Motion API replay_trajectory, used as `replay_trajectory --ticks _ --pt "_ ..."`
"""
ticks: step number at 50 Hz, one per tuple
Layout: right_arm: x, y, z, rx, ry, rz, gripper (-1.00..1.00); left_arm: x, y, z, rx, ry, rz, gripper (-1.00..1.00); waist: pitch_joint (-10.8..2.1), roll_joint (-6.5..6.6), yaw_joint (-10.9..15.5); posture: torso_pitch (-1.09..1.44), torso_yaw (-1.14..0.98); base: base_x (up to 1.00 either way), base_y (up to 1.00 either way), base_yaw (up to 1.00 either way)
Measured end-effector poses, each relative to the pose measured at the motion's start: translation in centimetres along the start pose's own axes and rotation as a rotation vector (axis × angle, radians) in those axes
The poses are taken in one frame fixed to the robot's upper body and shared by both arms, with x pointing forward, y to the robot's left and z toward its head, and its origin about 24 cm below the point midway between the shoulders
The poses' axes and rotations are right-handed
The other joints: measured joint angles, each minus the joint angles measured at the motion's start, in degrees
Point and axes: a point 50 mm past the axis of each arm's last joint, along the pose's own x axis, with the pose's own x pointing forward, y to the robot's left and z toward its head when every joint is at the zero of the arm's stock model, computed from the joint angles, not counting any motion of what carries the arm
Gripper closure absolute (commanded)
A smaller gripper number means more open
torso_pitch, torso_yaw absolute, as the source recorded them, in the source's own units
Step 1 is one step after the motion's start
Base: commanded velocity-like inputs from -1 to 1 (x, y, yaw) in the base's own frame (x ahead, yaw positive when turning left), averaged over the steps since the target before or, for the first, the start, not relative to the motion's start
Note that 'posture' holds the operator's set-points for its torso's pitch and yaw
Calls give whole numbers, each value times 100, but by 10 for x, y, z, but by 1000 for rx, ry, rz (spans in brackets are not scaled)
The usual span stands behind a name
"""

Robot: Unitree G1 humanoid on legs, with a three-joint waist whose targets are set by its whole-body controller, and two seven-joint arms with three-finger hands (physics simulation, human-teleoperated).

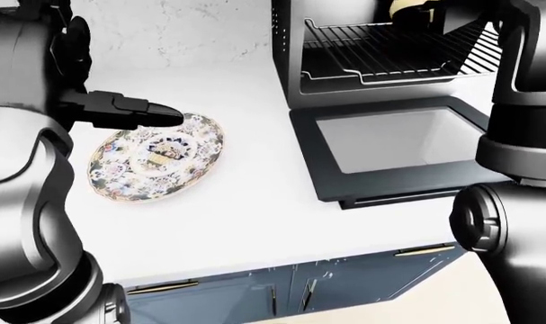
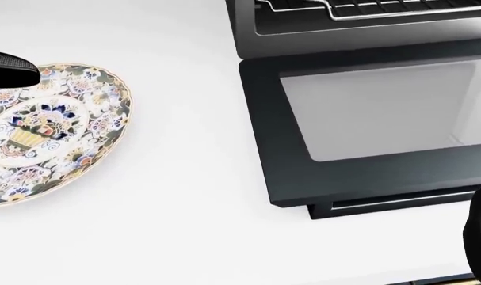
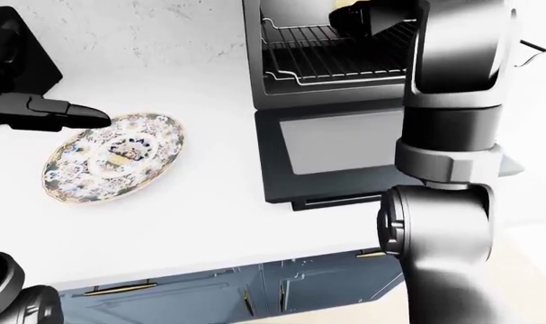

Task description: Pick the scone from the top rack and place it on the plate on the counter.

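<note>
The pale, rounded scone [image 1: 406,7] is shown only in the 2 eye views, at the top edge of the left-eye view, on the top rack of chromed wire [image 1: 389,50] inside the black, boxy countertop oven [image 1: 286,61]. In the head view the scone is cut off, and only the lowest bars of the wire rack are seen along the top edge. The right robot hand [image 3: 362,19], dark and glossy, is seen in the right-eye view reaching into the oven cavity just beside the scone; whether its fingers are wide or closed around the scone cannot be told, because the forearm hides them.

The oven's drop-down door [image 2: 367,124], black-framed with a pale grey glass pane, is laid open and flat over the smooth white tabletop [image 2: 184,196]. The round ceramic plate with a blue, gold and white floral pattern [image 2: 54,127] is set on the tabletop well apart from the oven, at the left of every view. The left robot hand [image 1: 133,111], matte black and tapered, is held over the plate's upper rim with its fingers extended, nothing in them. Dark blue cabinet doors with brass handles [image 1: 281,293] are shown only in the eye views, below the tabletop edge.
</note>
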Motion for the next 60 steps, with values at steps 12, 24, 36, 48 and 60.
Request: replay_trajectory --ticks 12,24,36,48,60 --pt "-30 2 34 8 -101 70 100 2 -2 2 -19 -2 -10 -100 10 12 -9 0 0 0 0 0" --pt "-46 7 51 43 -140 145 100 3 -2 4 -48 9 -11 -100 36 38 24 0 4 0 0 0" --pt "-56 21 68 75 -195 243 100 3 -1 7 -52 -8 -8 -100 49 71 190 0 10 0 0 0" --pt "-57 37 76 93 -222 325 100 2 0 5 -51 -7 -3 -100 48 58 472 0 16 0 0 0" --pt "-55 50 73 81 -240 386 100 1 1 4 -62 -7 6 -100 29 73 818 0 22 0 0 0"
